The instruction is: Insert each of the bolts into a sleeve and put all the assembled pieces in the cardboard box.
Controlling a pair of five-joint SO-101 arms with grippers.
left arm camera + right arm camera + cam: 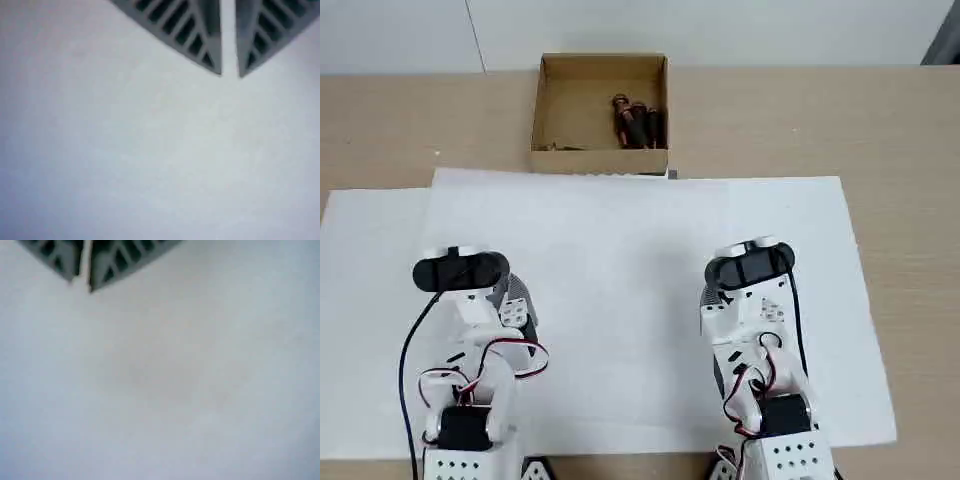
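Both are almost closed and empty: the left end effector (229, 73) and the right end effector (80, 286). The assembled pieces (638, 122) lie in the cardboard box (546, 100), well ahead of both, slightly nearer the right one.

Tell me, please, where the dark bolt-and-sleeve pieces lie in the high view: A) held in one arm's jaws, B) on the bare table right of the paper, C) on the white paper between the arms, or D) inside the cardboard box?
D, since the dark pieces lie together inside the cardboard box, toward its right side by the near wall.
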